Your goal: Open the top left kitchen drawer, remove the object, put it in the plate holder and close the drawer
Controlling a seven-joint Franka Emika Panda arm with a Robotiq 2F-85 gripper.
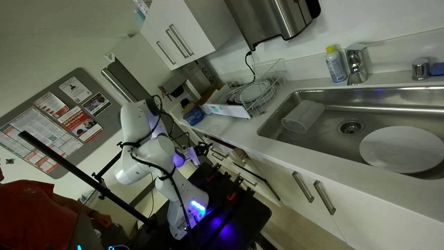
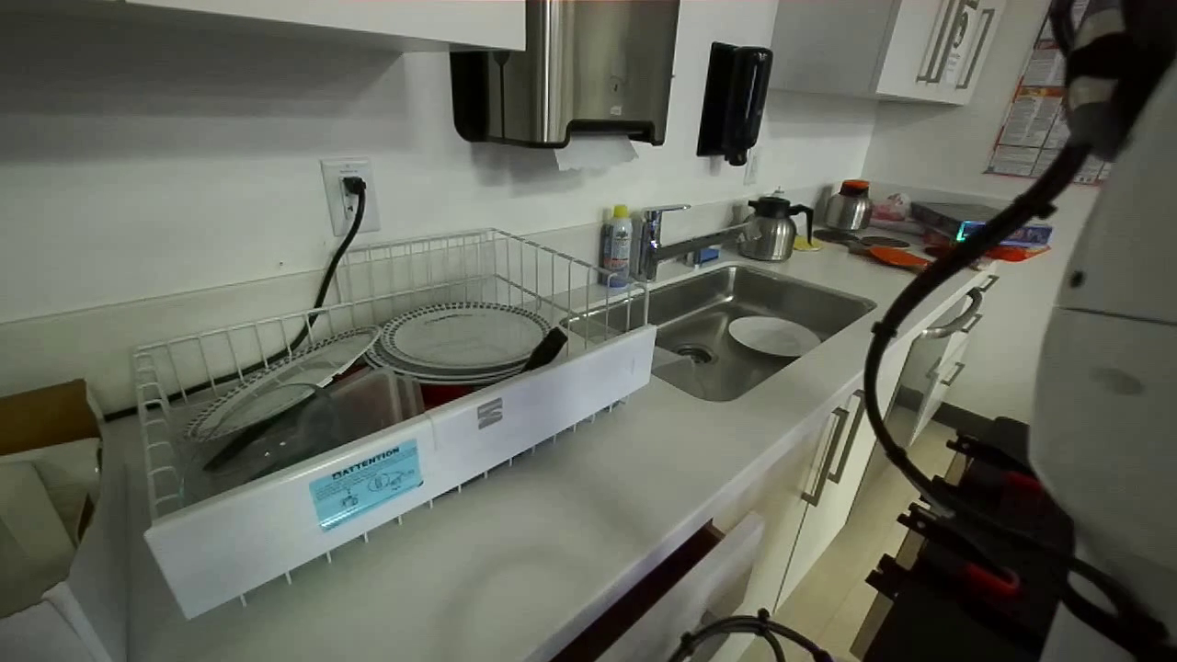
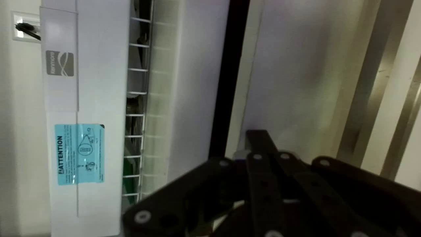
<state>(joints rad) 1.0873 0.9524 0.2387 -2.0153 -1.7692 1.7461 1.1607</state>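
My white arm [image 1: 163,152] rises from its base [image 1: 182,211] on the black desk [image 1: 256,210], well in from the right-hand corner in an exterior view; a blue light [image 1: 197,205] glows on it; my upper links [image 1: 137,119] fold over, and my wrist [image 1: 178,159] shows just outside the desk's upper corner; in the wrist view my gripper [image 3: 272,154] has its fingers [image 3: 263,176] together, side by side.

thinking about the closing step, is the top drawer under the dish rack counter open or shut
Open: the top drawer stands out from the counter, leaving a dark gap in an exterior view and the wrist view.
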